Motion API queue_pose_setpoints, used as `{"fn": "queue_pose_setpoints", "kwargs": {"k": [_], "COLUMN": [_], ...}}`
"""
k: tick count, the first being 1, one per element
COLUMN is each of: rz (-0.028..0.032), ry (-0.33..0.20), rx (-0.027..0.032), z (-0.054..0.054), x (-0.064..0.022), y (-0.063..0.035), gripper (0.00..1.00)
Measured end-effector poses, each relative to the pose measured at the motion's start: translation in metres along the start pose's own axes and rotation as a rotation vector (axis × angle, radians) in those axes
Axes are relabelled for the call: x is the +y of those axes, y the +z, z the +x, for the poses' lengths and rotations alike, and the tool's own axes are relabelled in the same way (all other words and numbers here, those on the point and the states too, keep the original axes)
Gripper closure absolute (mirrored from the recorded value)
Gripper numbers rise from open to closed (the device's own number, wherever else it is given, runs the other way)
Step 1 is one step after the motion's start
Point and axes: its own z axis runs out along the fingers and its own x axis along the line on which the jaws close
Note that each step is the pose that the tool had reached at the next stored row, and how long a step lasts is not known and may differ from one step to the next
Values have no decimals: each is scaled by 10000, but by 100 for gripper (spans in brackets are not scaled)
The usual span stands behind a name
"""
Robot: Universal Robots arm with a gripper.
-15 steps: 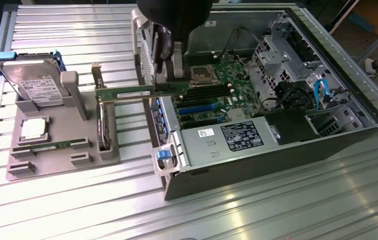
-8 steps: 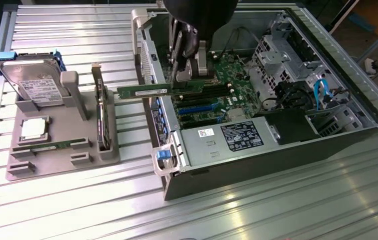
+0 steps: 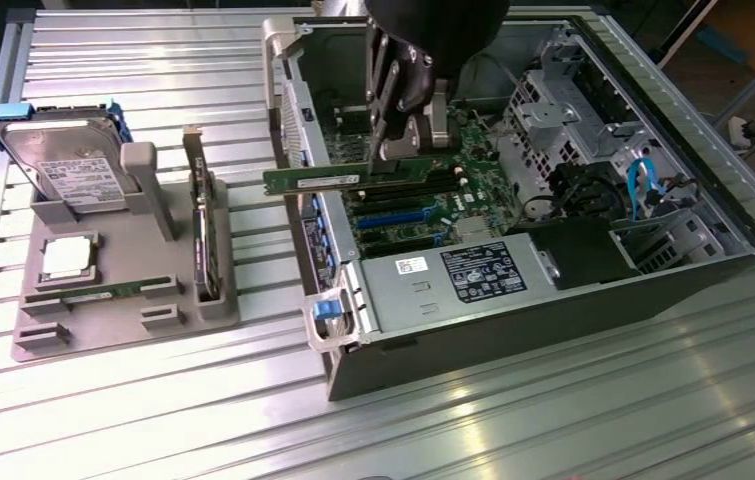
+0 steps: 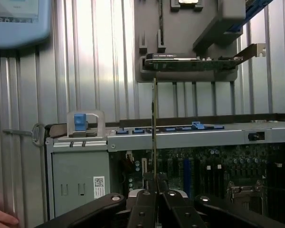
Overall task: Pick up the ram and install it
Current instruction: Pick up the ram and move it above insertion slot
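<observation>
I hold the ram (image 3: 330, 179) over the open case (image 3: 511, 345)
My tool (image 3: 401, 165) is clamped near the middle; the stick hangs level above the motherboard (image 3: 481, 150), long axis running toward the exterior view's left.

The counter (image 3: 511, 430) is ribbed bare metal, bright and reflective; the computer case (image 3: 286, 70) on it has dull grey sheet-metal walls and a blue plastic latch (image 3: 329, 312). Over the case, the ram (image 3: 310, 180) is a green circuit board with a slight sheen, pinched between smooth black fingers (image 4: 141, 211). Beside the case, the holder (image 3: 124, 325) is matt grey plastic, and the hard drive (image 3: 44, 150) in it silvery metal with a paper label (image 3: 84, 182).
</observation>
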Motion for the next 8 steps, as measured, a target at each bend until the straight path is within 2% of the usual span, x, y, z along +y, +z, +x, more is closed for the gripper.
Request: {"fn": "queue_pose_setpoints", "kwargs": {"k": [8], "rz": [-2], "ry": [0], "rx": [1], "z": [-9], "x": [-195], "y": [-7], "gripper": [88]}}
